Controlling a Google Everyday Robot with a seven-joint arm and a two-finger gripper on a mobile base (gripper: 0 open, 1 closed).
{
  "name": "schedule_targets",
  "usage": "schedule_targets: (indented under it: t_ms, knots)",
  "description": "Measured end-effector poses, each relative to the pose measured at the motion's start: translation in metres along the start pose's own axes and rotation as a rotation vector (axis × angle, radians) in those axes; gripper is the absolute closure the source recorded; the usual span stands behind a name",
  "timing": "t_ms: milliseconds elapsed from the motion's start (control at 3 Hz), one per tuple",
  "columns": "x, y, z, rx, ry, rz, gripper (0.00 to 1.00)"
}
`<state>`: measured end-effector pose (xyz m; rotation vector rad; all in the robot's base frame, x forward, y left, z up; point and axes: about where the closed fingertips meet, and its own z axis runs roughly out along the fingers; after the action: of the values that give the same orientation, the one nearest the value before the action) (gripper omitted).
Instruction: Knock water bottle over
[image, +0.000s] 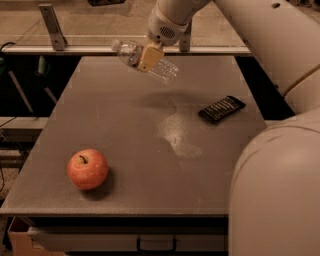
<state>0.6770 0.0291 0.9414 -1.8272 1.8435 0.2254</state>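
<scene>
The gripper (148, 58) is seen above the far edge of the table (125, 130), slightly left of that edge's middle, at the end of a white arm (260, 35) that is extended in from the table's right side. The jaws are clamped on the water bottle (165, 71), with one tan pad (149, 55) laid across the bottle's middle, where the label band is mostly hidden. The bottle is held off the table surface and is tilted close to horizontal: its white cap end is pointed toward the table's far left corner and sits slightly higher, and its ribbed clear base is pointed toward the table's right side and slightly lower. A soft shadow is noted on the table beneath the bottle. A red apple (87, 169) is found upright near the table's front left corner, well apart from the bottle. A flat black device (221, 109) is seen lying near the table's right edge, about midway along it. The robot's pale body (277, 195) is recorded just beside the table's front right corner.
</scene>
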Motion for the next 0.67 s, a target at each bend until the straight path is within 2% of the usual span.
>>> schedule_targets:
  t_ms: [333,667]
  knots:
    - [0.001,0.018,0.012,-0.102,0.107,-0.125,0.83]
    - [-0.005,0.036,0.035,-0.199,0.155,-0.245,0.59]
